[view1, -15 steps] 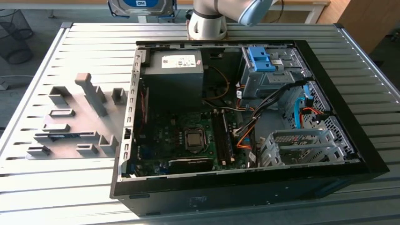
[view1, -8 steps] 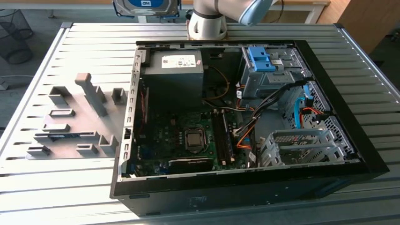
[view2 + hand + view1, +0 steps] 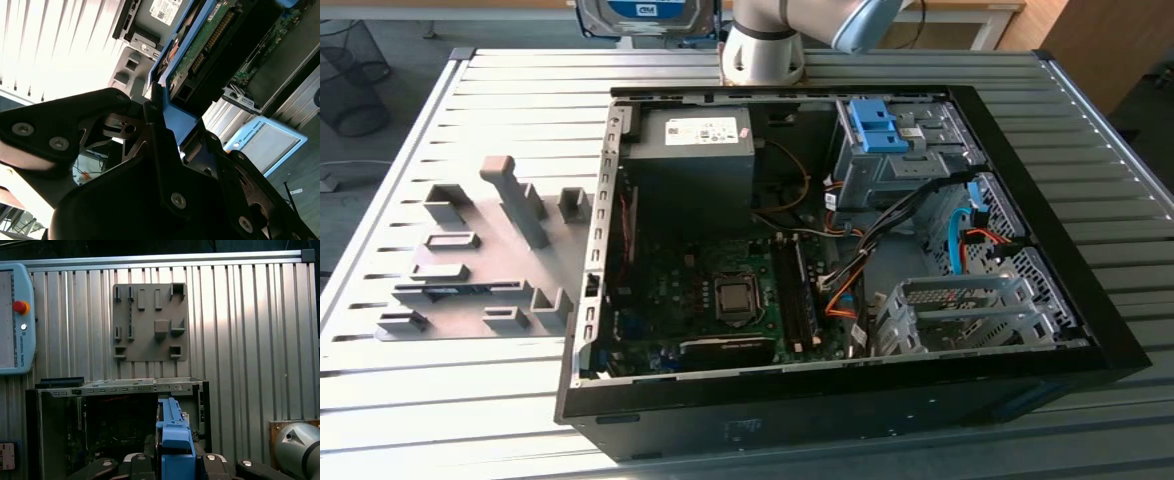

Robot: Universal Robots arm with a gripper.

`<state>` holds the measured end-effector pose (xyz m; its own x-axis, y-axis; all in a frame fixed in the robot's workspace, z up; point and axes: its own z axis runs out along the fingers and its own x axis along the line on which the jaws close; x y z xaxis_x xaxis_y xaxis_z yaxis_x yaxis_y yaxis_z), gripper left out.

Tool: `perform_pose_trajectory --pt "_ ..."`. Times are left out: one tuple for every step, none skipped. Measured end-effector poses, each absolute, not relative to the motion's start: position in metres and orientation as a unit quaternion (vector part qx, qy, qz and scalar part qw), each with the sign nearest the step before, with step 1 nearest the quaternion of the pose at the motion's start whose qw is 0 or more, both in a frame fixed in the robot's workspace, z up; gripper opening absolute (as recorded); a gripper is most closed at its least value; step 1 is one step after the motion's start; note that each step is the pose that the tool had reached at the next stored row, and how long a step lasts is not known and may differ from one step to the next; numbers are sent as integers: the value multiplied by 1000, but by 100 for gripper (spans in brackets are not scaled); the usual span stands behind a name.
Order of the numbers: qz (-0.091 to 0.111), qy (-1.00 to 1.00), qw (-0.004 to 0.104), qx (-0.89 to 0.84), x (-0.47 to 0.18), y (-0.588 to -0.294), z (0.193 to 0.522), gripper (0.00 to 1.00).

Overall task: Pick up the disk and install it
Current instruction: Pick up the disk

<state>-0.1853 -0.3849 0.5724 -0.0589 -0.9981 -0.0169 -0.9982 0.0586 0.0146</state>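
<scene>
So biggest first: one slatted metal tabletop point(image 3: 480, 100), and sitting on it one black PC case point(image 3: 787, 410) lying on its side with the panel off, so the motherboard and cables are in plain sight. Inside I count one grey power supply box point(image 3: 694, 150) and one bare blue bracket point(image 3: 878, 125) perched on the drive cage toward the exterior view's right. One arm point(image 3: 767, 45) rises from the far side of the tabletop, right behind the case. Next down in size is one grey fixture plate point(image 3: 467, 250) with a bunch of little holders, lying flat on the slats to the exterior view's left of the case – near it, not touching. One teach pendant point(image 3: 12, 320) lies past the tabletop's edge in the first wrist view. Then the disk point(image 3: 200, 45) – just the one. It's off the tabletop entirely, held up in the air, green circuit-board side showing in the second wrist view. The gripper point(image 3: 162, 120) has its jaws closed narrow on the disk's blue frame, one black finger on each side of it.
</scene>
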Motion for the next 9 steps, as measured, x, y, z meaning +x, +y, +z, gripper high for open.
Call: perform_pose_trajectory --pt "11 728 1 -686 -185 -387 572 36" --pt "11 728 1 -686 -184 -389 572 36" --pt "11 728 1 -686 -184 -391 572 36" --pt "11 728 1 -686 -184 -394 572 36" --pt "11 728 1 -686 -184 -396 572 36" --pt "11 728 1 -686 -183 -398 572 36" --pt "11 728 1 -686 -183 -399 572 36" --pt "11 728 1 -686 -182 -401 572 36" --pt "11 728 1 -686 -182 -402 572 36"
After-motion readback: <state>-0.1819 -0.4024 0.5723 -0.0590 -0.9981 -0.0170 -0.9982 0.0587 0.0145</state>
